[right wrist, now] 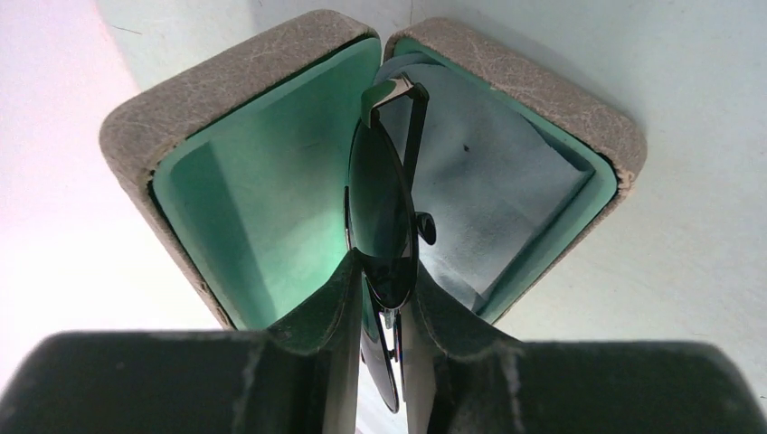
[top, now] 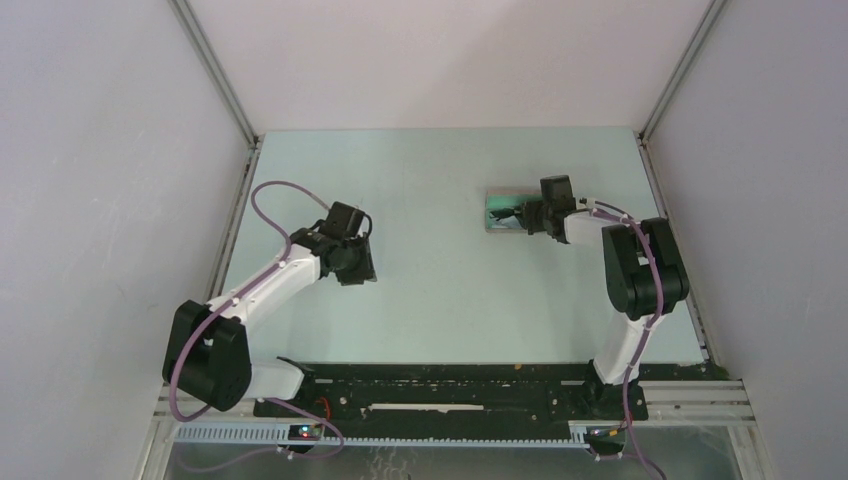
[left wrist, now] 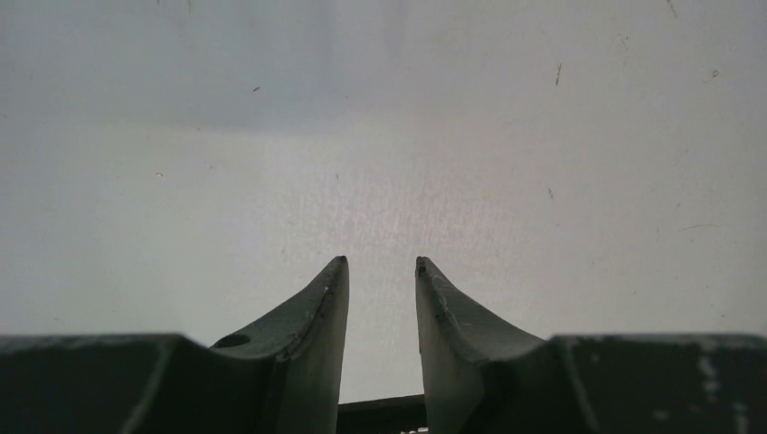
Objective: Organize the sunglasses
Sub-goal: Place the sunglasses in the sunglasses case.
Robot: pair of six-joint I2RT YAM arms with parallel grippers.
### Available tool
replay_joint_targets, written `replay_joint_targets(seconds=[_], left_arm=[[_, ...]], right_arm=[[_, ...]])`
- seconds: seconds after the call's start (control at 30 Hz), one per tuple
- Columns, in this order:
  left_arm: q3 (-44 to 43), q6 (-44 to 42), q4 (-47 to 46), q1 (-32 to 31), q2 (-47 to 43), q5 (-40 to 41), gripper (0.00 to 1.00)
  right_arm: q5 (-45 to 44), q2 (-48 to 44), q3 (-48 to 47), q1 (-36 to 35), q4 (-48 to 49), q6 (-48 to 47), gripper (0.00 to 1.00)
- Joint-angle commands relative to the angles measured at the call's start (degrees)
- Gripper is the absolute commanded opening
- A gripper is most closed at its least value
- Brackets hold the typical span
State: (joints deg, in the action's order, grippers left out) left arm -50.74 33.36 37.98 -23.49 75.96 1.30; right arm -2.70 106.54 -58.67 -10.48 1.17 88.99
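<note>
The right gripper [right wrist: 382, 276] is clamped on the sunglasses [right wrist: 380, 212]. It pinches one dark lens edge-on, right above the open case [right wrist: 226, 99]. The glasses hang over the fold in the middle of the case. The green half is at 12 o'clock, and the blue cloth [right wrist: 493, 172] lies in the half at 6 o'clock. The left gripper [left wrist: 382, 267] has its fingers a little apart with nothing between them — it hovers over bare table.

What could go wrong? The lens is smooth, so the glasses could slip or twist in the pinch. A thin side arm could catch on the rim, and then the light case might slide or tip. The cloth is bumpy, so the glasses may not lie flat and the lid may not close.

The table [top: 430, 280] is pale, smooth and flat, with tiny specks. White walls [top: 90, 150] stand at 9, 12 and 3 o'clock — the case sits near 2 o'clock
</note>
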Motion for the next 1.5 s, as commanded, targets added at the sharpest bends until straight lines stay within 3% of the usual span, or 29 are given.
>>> replay_joint_targets(seconds=[0.0, 0.5, 0.73, 1.0, 1.33, 1.47], left_arm=[[-2.95, -1.15, -0.48, 0.77, -1.22, -0.48, 0.38], [-3.33, -1.63, -1.02, 1.15, -0.65, -2.67, 0.38], [-2.56, -1.55, -1.74, 1.15, -0.57, -3.67, 0.38], [-2.11, -1.38, -2.35, 1.13, -1.10, -4.41, 0.38], [-0.88, -0.68, -4.09, 1.10, -0.98, -6.17, 0.38], [-1.09, -0.37, -4.67, 1.07, -0.64, -6.74, 0.38]], right_arm=[[-1.61, 0.64, -2.06, 0.22, 1.06, -0.43, 0.25], [-3.91, 1.52, -2.04, -0.14, 0.86, -2.16, 0.27], [-4.20, -0.71, -1.50, -0.25, -0.54, -3.12, 0.48], [-1.94, -4.44, 0.33, -0.20, -0.82, -3.31, 0.53], [2.09, -11.63, 5.23, 1.10, 0.04, -10.03, 0.51], [2.09, -14.91, 5.32, 2.20, -0.91, -15.96, 0.34]])
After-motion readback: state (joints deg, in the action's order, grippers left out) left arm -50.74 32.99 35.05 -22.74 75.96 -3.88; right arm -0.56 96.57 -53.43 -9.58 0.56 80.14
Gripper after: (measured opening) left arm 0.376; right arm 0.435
